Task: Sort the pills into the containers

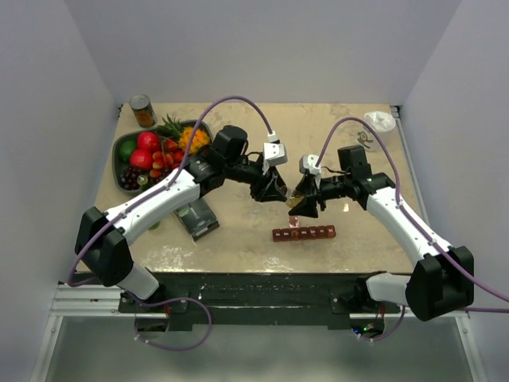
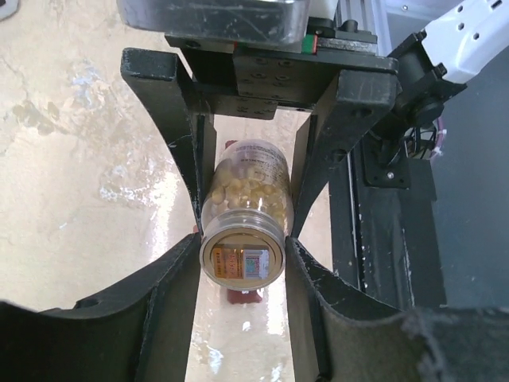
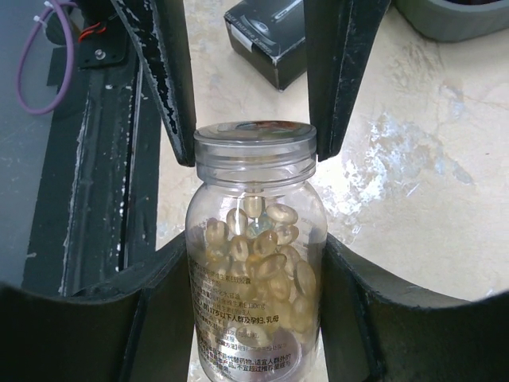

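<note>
A small clear pill bottle (image 3: 254, 278) with tan-orange pills (image 3: 266, 247) is held in the air between both grippers. My right gripper (image 3: 254, 267) is shut on the bottle's body. My left gripper (image 2: 242, 259) is shut on the bottle's cap (image 2: 242, 261), which also shows in the right wrist view (image 3: 254, 142). In the top view the left gripper (image 1: 274, 191) and right gripper (image 1: 306, 200) meet just above the dark red-brown pill organiser strip (image 1: 304, 233). Part of the strip shows below the bottle in the left wrist view (image 2: 245, 296).
A grey-green fruit bowl (image 1: 119, 151) and a metal can (image 1: 142, 110) stand at the back left. A black box (image 1: 196, 219) lies left of the strip and also shows in the right wrist view (image 3: 274, 40). A white object (image 1: 380, 120) lies at the back right.
</note>
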Controlling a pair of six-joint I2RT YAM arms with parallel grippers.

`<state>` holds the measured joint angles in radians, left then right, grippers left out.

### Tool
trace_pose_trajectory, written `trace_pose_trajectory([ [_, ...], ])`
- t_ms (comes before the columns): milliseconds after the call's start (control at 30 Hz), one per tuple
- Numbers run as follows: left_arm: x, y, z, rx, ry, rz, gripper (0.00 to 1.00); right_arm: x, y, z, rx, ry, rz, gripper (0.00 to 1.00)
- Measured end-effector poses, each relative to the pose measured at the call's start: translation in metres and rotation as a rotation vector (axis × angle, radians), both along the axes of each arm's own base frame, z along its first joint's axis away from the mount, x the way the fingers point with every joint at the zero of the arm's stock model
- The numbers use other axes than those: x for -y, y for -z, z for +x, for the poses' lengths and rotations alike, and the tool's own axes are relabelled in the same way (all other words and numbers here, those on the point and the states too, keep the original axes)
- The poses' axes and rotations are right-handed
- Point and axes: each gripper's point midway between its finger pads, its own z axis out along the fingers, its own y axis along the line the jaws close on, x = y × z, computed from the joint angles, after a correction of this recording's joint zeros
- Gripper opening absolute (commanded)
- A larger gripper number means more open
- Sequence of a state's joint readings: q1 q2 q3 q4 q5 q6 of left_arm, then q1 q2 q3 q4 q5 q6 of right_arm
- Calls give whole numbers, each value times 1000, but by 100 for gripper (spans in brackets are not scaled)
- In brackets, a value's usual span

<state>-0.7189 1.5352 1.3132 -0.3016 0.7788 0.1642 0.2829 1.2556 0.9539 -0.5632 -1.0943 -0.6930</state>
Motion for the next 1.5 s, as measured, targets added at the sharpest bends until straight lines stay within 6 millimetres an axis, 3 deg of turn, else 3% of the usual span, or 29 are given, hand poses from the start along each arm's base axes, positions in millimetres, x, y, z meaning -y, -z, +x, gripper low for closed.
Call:
trace_pose_trajectory([
  [200, -8, 6, 7, 30, 3, 10, 53, -1, -3, 6, 34, 3, 6, 9],
  [400, -47, 60, 29, -11, -131, 150, 54, -2, -6, 3, 26, -11, 28, 9],
  [533, -54, 70, 31, -21, -151, 182, 59, -2, -7, 2, 23, -15, 32, 9],
  [600, -53, 69, 30, -16, -141, 174, 67, -2, -7, 2, 23, -15, 32, 9],
  [633, -52, 67, 28, -18, -132, 164, 77, -2, -7, 2, 23, -14, 32, 9],
  [667, -52, 66, 25, -23, -126, 153, 99, -2, -7, 2, 23, -14, 32, 9],
  [800, -54, 50, 5, -60, -126, 59, 99, -2, -7, 2, 23, -14, 32, 9],
  [900, -53, 22, -9, -89, -141, -62, 99, -2, -7, 2, 23, -15, 32, 9],
  [1067, -43, -12, -8, -274, -207, -239, 99, -2, -7, 2, 22, -14, 32, 9],
  [1267, -25, -9, -1, -591, -288, -302, 99, -2, -7, 2, 22, -13, 31, 9],
  [1400, -14, -19, -5, -654, -314, -321, 99, -2, -7, 2, 20, -12, 31, 9],
  [1500, -6, -26, -7, -660, -316, -332, 93, -2, -6, 3, 21, -10, 29, 9],
])
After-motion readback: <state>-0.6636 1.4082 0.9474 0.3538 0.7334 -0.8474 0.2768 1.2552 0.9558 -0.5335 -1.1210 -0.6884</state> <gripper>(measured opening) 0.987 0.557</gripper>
